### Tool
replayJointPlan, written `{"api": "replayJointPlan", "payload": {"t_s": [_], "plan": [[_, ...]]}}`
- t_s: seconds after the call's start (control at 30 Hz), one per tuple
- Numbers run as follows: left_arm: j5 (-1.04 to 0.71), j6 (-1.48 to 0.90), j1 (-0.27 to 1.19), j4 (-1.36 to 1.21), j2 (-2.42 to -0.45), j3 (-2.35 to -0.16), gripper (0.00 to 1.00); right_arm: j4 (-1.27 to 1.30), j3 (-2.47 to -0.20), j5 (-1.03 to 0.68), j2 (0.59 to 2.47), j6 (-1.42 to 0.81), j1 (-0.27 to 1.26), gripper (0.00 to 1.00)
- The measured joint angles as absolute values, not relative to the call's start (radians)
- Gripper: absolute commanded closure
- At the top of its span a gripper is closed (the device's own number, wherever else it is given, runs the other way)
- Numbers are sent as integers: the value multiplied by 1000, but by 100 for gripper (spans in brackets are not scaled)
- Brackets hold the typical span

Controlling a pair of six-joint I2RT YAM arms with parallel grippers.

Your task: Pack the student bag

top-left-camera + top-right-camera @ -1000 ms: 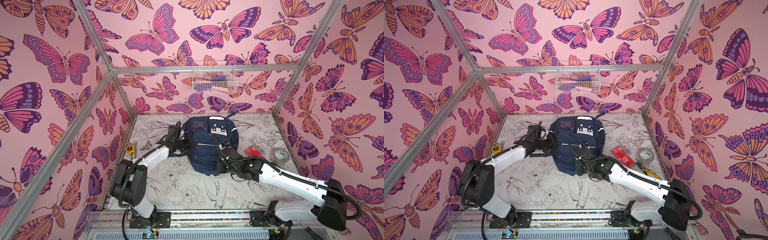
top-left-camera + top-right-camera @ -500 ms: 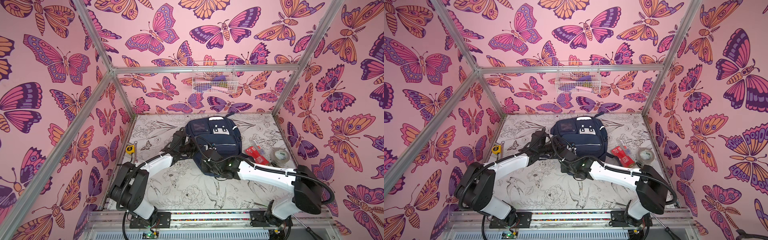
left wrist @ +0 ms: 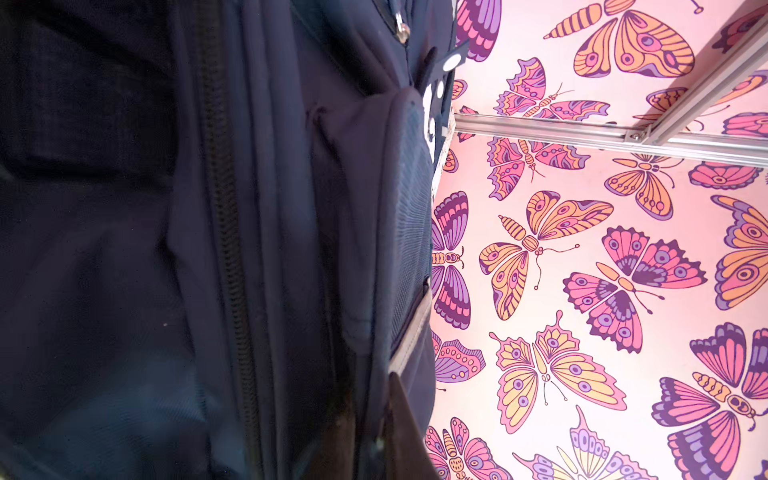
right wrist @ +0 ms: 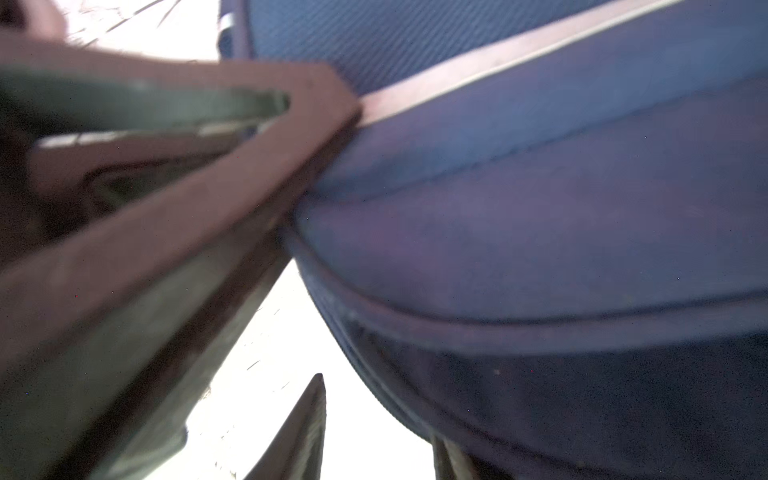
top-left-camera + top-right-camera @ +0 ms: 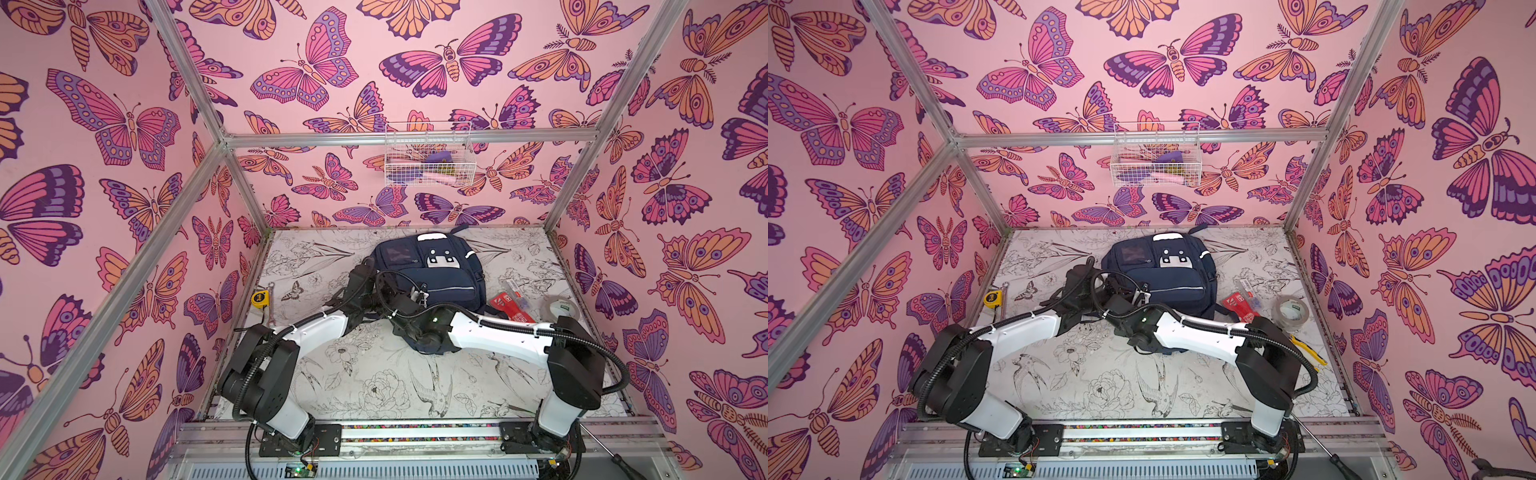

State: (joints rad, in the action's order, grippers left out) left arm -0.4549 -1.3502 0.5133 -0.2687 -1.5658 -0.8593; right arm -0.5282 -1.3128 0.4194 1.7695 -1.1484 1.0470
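The student bag point(image 5: 440, 278) point(image 5: 1167, 276), navy with thin white stripes and a white dotted patch, lies at the back middle of the table in both top views. My left gripper point(image 5: 365, 277) point(image 5: 1079, 277) is at its left edge, shut on a fold of the bag's fabric point(image 3: 291, 249) beside a zip; its fingers point(image 3: 399, 419) show dark in the left wrist view. My right gripper point(image 5: 392, 291) point(image 5: 1117, 289) sits close beside it at the bag's front left. In the right wrist view the right gripper point(image 4: 378, 415) is open, with one finger against the bag point(image 4: 540, 208) and only bright table in the gap.
A red packet point(image 5: 511, 305) and a tape roll point(image 5: 559, 307) lie right of the bag. A yellow tape measure point(image 5: 259, 298) and a wrench point(image 5: 270, 309) lie by the left wall. A wire basket point(image 5: 428, 160) hangs on the back wall. A yellow cutter point(image 5: 1308, 351) lies behind the right arm.
The bag has turned slightly with the left gripper on it. The right arm has folded back and its gripper has moved left across the bag's front to beside the left gripper.
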Motion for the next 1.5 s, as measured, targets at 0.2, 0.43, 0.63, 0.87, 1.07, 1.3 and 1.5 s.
{"api": "replayJointPlan", "payload": {"t_s": [0.2, 0.43, 0.63, 0.87, 1.07, 1.3, 1.5], "plan": [[-451, -1341, 518, -290, -1566, -845, 100, -695, -1418, 462, 1837, -1238, 1045, 76], [-451, -1324, 521, -298, -1565, -835, 100, -793, -1465, 488, 1876, -1290, 1039, 89], [-447, -1314, 525, -307, -1565, -829, 100, -839, -1471, 490, 1876, -1299, 1032, 97], [-448, -1301, 532, -307, -1565, -828, 100, -808, -1465, 476, 1875, -1248, 1029, 51], [-451, -1300, 535, -307, -1565, -828, 100, -801, -1465, 500, 1876, -1235, 1029, 61], [-448, -1300, 534, -307, -1565, -828, 100, -896, -1525, 555, 1945, -1308, 1014, 87], [-449, -1298, 532, -307, -1565, -828, 100, -932, -1534, 558, 1966, -1340, 990, 100]]}}
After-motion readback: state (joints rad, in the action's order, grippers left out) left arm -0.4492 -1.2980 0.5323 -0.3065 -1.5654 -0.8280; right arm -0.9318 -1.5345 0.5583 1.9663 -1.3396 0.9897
